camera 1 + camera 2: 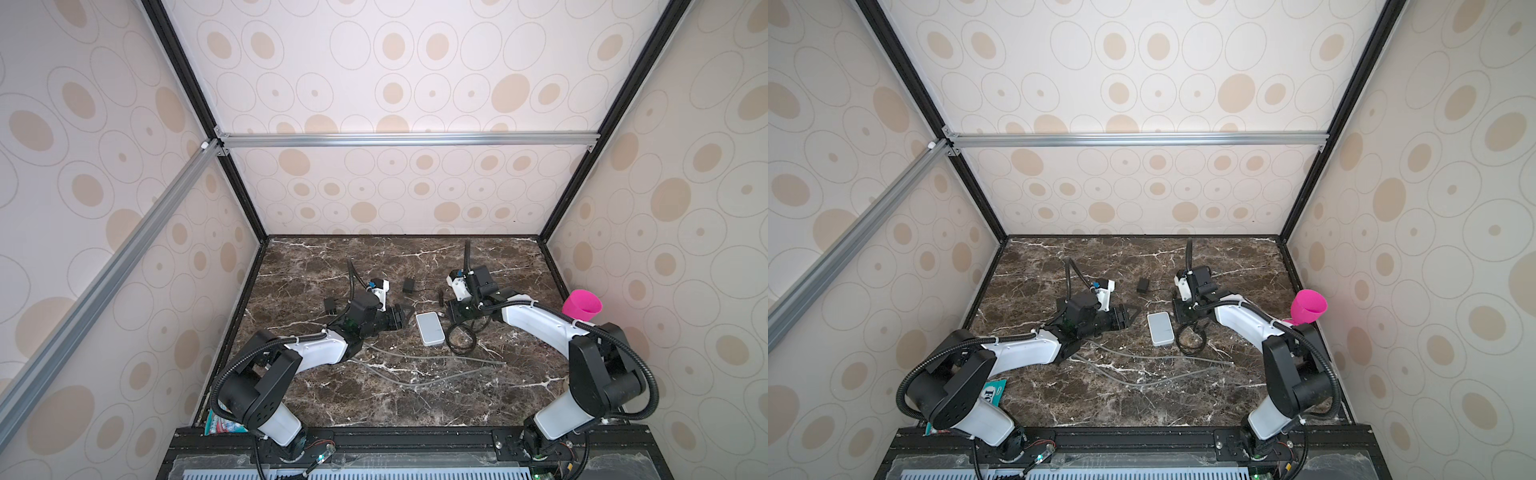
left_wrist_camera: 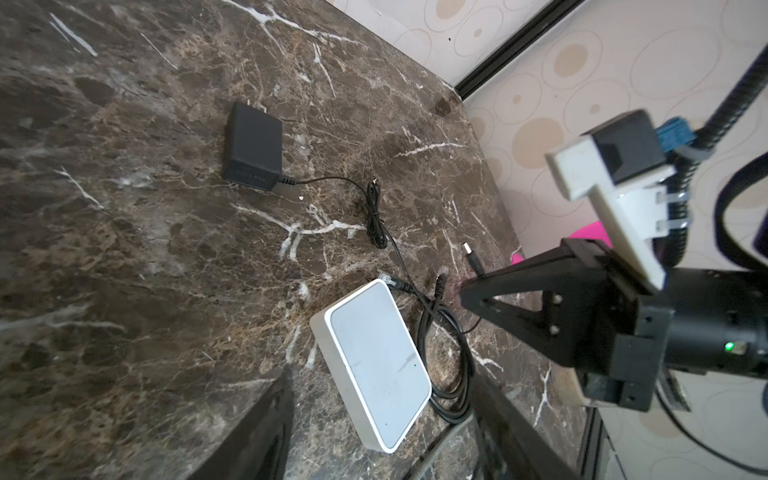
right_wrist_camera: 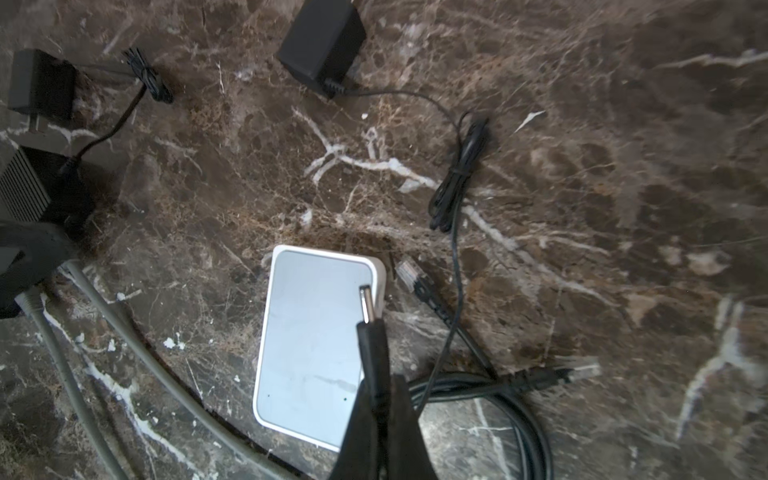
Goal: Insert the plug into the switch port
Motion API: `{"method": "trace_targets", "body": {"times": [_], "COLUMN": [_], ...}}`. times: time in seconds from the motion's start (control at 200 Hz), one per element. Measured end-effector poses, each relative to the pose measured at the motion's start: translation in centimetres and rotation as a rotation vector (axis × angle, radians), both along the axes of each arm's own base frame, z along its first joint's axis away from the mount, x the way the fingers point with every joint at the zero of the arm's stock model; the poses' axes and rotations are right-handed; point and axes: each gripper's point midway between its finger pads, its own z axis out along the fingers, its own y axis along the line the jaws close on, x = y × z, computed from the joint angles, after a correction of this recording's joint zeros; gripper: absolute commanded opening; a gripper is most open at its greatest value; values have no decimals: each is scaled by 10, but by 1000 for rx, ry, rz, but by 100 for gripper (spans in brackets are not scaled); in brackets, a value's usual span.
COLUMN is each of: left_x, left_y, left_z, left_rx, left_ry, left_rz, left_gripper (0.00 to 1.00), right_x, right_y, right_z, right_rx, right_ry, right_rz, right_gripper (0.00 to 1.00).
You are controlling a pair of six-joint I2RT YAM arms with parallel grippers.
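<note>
While right fingers clamp the plug, left fingers gape; black cable coils beside the switch.

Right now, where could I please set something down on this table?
Free: the front strip between the grey cables and the table's near edge, and the back strip behind the adapter. Crowded: the middle, around the white switch and coiled black cable.

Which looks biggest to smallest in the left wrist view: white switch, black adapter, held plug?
1. white switch, though it lies nearer the camera than the adapter
2. black adapter
3. plug, clearly smallest
</note>
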Motion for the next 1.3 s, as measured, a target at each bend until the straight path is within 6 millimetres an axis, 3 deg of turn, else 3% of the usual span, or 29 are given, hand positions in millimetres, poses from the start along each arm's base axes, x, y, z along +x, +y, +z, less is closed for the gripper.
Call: {"method": "trace_targets", "body": {"times": [0.17, 0.33, 0.435, 0.58, 0.685, 0.8, 0.965, 1.065, 1.165, 1.295], "left_x": [-10, -19, -19, -16, -15, -15, -17, -18, -20, -20], "left_y": [4, 11, 19, 31, 38, 42, 47, 49, 49, 47], "left_z": [-19, -33, -23, 13, 28, 27, 21, 19, 17, 11], "left_rx": [-43, -31, -9, 1, 14, 42, 71, 85, 100, 110], "left_ry": [83, 128, 103, -1, -55, -62, -54, -55, -53, -37], "left_rz": [21, 37, 62, 98, 122, 131, 139, 137, 129, 114], "left_gripper": [63, 66, 69, 72, 73, 73, 73, 73, 73, 72], "right_x": [-17, -27, -30, -34, -40, -42, -46, -45, -41, -42], "right_y": [3, 6, 5, 6, 13, 25, 63, 73, 66, 38], "right_z": [-22, -34, -37, -44, -48, -48, -42, -37, -33, -34], "right_rx": [-65, -118, -137, -166, -179, -171, -59, -27, -26, -69], "right_ry": [104, 148, 162, 172, 180, 185, 211, 197, 183, 173], "right_rz": [10, 12, 1, -11, 0, 12, 29, 25, -3, -61], "right_gripper": [0, 0, 0, 0, 0, 0, 0, 0, 0, 0]}}
